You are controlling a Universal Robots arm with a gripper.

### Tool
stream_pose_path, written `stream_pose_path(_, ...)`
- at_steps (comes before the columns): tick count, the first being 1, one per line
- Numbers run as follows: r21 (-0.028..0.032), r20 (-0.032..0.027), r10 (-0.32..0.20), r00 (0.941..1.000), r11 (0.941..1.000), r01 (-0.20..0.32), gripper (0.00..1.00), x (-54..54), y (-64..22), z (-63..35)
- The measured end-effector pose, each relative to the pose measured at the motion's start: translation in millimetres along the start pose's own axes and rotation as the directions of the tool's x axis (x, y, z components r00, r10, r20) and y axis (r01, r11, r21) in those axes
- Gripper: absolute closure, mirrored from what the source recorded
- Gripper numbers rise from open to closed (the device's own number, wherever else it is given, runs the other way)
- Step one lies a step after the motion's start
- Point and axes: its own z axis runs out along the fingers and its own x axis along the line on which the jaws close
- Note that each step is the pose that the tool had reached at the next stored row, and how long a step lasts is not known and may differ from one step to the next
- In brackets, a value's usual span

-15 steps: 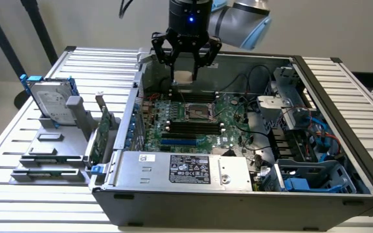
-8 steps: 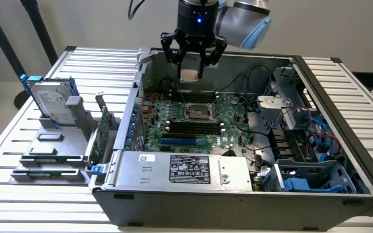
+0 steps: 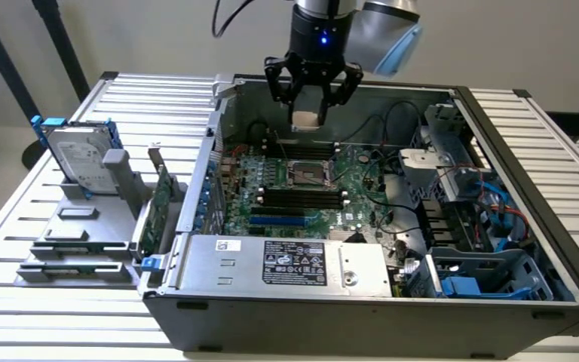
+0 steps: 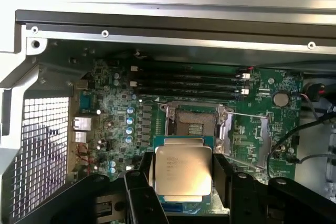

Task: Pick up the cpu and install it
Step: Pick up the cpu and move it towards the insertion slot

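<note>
Your claw [image 3: 310,99] was clenched on the cpu [image 3: 307,119]. A black finger [image 4: 139,187] pressed on each side of the little silver square. The claw hung in the air over the open computer case [image 3: 370,320], with the chip lifted above the green board [image 3: 300,200] inside. The socket [image 3: 306,175] sat on that board, right under the chip and not touching it. Off at the exterior view's left, the hard drive [image 3: 81,160] stood up in a grey rack [image 3: 68,249] on the worktop [image 3: 561,173], well apart from the claw.
</note>
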Motion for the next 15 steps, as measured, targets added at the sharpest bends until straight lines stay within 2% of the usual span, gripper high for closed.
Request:
stream_pose_path(7,-0.0042,0.0011,0.003,1.0,1.0,-0.003,0.45,-5.9,-0.5,11.7)
stream_pose_path(9,-0.0069,0.0053,0.004,1.0,1.0,-0.004,0.45,-6.1,-0.6,13.3)
stream_pose_path(12,-0.0107,0.0152,0.007,0.9999,0.9999,-0.007,0.45,-6.2,-0.7,15.3)
stream_pose_path(15,-0.0115,0.0221,0.014,0.9997,0.9998,-0.013,0.45,-6.4,-0.9,18.8)
